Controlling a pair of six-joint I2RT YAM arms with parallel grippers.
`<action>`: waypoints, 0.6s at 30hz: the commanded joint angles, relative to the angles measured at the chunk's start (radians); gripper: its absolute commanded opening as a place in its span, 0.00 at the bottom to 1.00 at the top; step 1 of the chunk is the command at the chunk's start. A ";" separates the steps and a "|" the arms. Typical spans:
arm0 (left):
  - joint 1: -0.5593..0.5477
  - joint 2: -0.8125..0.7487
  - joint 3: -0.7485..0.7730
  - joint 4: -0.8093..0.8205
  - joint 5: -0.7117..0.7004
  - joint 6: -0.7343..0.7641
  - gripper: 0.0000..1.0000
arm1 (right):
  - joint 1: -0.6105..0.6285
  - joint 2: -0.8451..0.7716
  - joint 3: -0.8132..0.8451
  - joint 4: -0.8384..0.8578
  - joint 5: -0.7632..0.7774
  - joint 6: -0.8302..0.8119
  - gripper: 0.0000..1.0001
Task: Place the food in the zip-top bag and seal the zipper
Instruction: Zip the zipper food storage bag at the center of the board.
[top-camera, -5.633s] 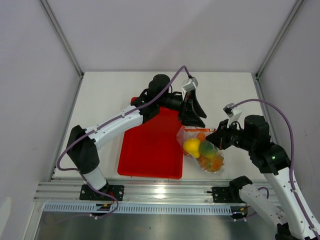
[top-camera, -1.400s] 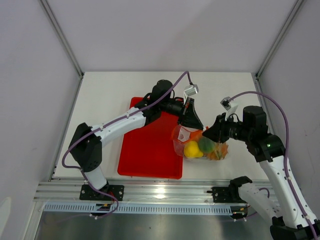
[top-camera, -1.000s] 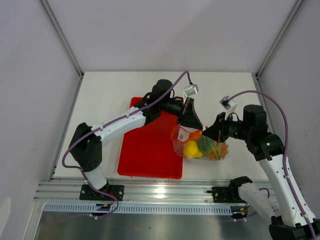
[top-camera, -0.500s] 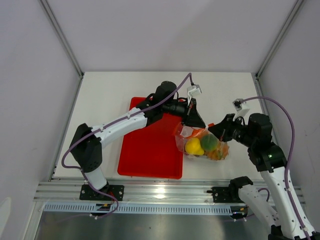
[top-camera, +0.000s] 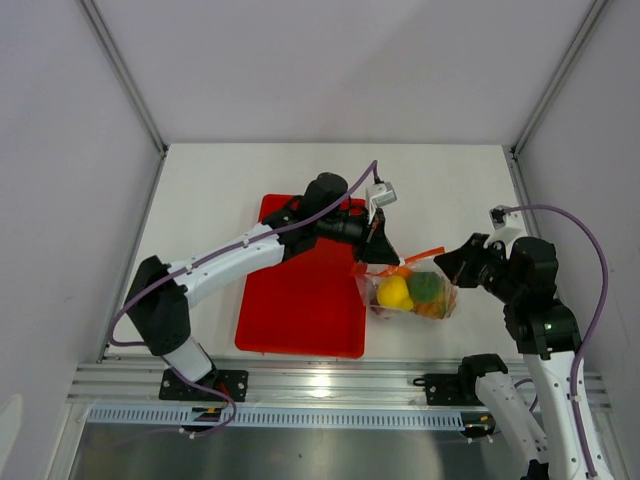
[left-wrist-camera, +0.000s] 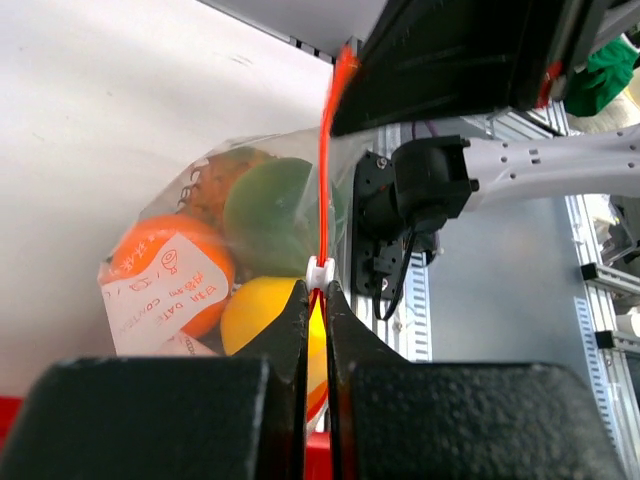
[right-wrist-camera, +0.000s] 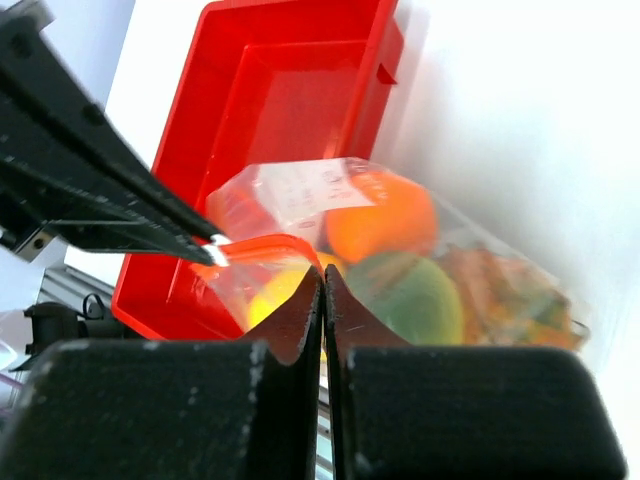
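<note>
Workspace seen from above: white surface (top-camera: 220, 200) carrying a red rectangular plastic tray (top-camera: 290, 310), with the left arm (top-camera: 230, 250) reaching across the tray's far end and the right arm (top-camera: 530, 290) coming in from the opposite side. The clear, crinkly zip-top bag (top-camera: 412, 298) is held up by its mouth just beside the tray's right edge, between the two arms. All the food visible is inside it: a yellow toy fruit (top-camera: 392, 292), a green round one (top-camera: 425, 287) and an orange one (left-wrist-camera: 160, 250) behind a white label. The thin red-orange zipper (left-wrist-camera: 325, 170) runs taut along the bag's mouth. The left jaws are closed on the strip directly below its small white slider (left-wrist-camera: 319, 269); the right jaws are closed on the strip's far end. Whether the track is fully pressed shut cannot be told.

Step in hand, as judged: sealing. It is done well by keeping the strip stretched straight between both grips and travelling only along its line, never upward, so the bag does not tip.
</note>
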 joint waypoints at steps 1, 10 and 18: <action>0.025 -0.109 -0.041 -0.072 -0.009 0.056 0.01 | -0.040 -0.023 0.010 -0.029 0.083 -0.018 0.00; 0.033 -0.138 -0.048 -0.097 0.017 0.072 0.01 | -0.066 -0.014 0.060 -0.109 0.114 -0.025 0.00; 0.031 -0.074 -0.022 -0.029 0.114 0.024 0.00 | -0.066 0.060 0.197 -0.092 -0.150 -0.096 0.49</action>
